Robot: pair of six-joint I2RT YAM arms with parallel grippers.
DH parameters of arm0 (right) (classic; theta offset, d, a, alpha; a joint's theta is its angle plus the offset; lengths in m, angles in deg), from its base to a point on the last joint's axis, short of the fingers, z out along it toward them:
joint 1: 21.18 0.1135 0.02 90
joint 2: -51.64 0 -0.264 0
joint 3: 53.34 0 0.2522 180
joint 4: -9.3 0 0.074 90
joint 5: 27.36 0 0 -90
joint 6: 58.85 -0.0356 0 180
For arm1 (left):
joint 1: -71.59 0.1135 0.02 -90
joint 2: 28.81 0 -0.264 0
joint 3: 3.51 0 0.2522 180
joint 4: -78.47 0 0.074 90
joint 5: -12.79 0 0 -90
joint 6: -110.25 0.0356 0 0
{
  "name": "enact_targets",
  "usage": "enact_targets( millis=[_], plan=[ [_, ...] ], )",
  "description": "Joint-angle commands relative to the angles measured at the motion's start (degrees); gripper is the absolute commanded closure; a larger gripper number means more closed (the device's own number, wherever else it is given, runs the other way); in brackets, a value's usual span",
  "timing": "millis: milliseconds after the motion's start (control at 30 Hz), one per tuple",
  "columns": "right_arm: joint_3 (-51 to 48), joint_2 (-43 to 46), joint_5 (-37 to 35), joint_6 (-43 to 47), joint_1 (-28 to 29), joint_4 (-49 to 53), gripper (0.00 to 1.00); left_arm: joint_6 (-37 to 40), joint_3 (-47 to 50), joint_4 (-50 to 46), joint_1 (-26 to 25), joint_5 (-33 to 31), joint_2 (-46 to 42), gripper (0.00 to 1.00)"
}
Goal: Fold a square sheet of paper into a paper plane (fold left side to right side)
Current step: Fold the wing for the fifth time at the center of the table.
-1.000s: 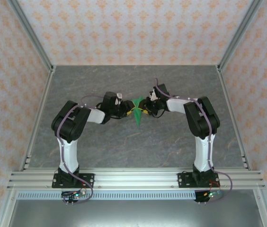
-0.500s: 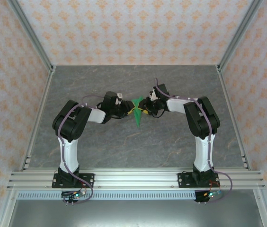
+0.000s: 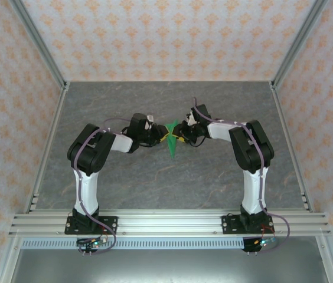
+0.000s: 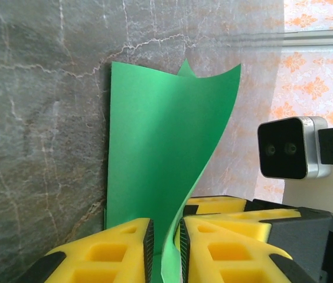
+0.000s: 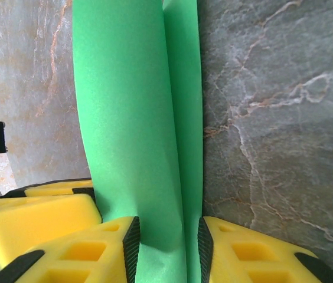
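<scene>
You'll find the green sheet of paper (image 3: 172, 141) at the middle of the desk (image 3: 154, 183), standing up off the grey marbled surface rather than lying flat on it, with one pointed end toward the desk's near edge. It is already creased: from the right wrist you see two long layers side by side, and from the left wrist one broad panel that curls over at its far corners.

Your right claw (image 5: 166, 227) is part open at the paper just right of the desk's middle. The folded layers fill the whole gap between its yellow fingers (image 5: 237, 247), and the black pads stand apart on both sides.

Your left claw (image 4: 165, 227) sits just left of the desk's middle, facing the right one. Its fingers (image 4: 113, 247) stand close together with the curved edge of the sheet running between them — but you cannot tell from here whether the pads are pinching the paper or only flanking it.

Both arms reach inward from the desk's near edge, their wrists almost meeting above its centre.
</scene>
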Motion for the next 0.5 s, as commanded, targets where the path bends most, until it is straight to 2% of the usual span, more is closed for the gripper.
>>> enact_targets(
  millis=[0, 200, 300, 467],
  plan=[
    [0.0, -1.9, -2.3, 1.2, 0.3, 5.4, 0.64, -0.5, -1.5, 1.3, -0.4, 0.7, 0.6, 0.78],
    [0.2, -2.0, -2.4, 1.3, 0.4, 5.6, 0.64, -0.5, -1.7, 1.5, -0.4, 0.8, 1.0, 0.78],
    [0.2, -2.0, -2.2, 1.4, 0.3, 5.5, 0.64, -0.5, -1.9, 1.5, -0.4, 0.9, 1.2, 0.82],
    [0.3, -0.6, -1.6, 1.4, 0.4, 4.5, 0.62, 2.0, -2.2, -1.5, -0.4, -0.2, 0.4, 0.94]
  ],
)
